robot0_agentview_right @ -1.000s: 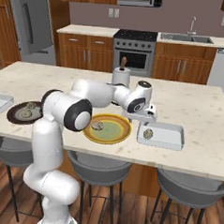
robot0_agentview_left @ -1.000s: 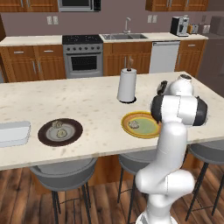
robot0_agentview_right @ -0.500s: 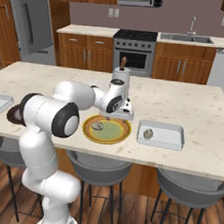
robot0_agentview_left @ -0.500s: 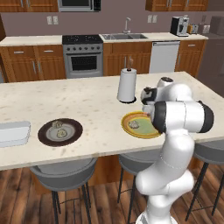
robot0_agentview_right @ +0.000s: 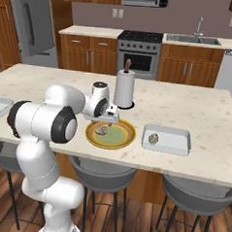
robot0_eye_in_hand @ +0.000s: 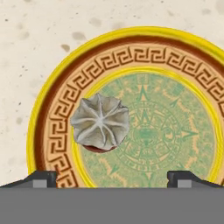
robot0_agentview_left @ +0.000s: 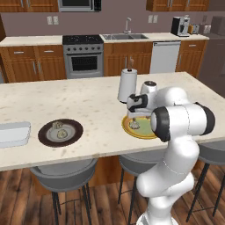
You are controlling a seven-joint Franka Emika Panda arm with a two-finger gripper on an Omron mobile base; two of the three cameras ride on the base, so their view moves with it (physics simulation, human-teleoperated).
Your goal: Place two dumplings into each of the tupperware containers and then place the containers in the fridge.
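Observation:
My gripper (robot0_agentview_right: 102,121) hangs open just above the yellow plate (robot0_agentview_right: 127,138), with nothing between its fingers. One pale pleated dumpling (robot0_eye_in_hand: 100,123) lies on the plate's left side, ahead of the gripper (robot0_eye_in_hand: 113,177) and nearer the left fingertip (robot0_eye_in_hand: 41,177). On the right, one tupperware container (robot0_agentview_right: 177,143) holds a dumpling (robot0_agentview_right: 153,138). The other tupperware container (robot0_agentview_left: 13,133) stands at the counter's left end. Beside it, two dumplings (robot0_agentview_left: 59,130) lie on the dark brown plate (robot0_agentview_left: 74,135). The grey fridge (robot0_agentview_right: 32,25) stands shut at the back left.
A paper towel roll (robot0_agentview_right: 124,88) stands upright on the counter just behind the yellow plate. Stools stand under the island's near edge. Stove, sink and wooden cabinets line the far wall.
The arm has swung from beside the right-hand container leftward to over the yellow plate. The gripper stayed open, and the dumplings and containers have not moved.

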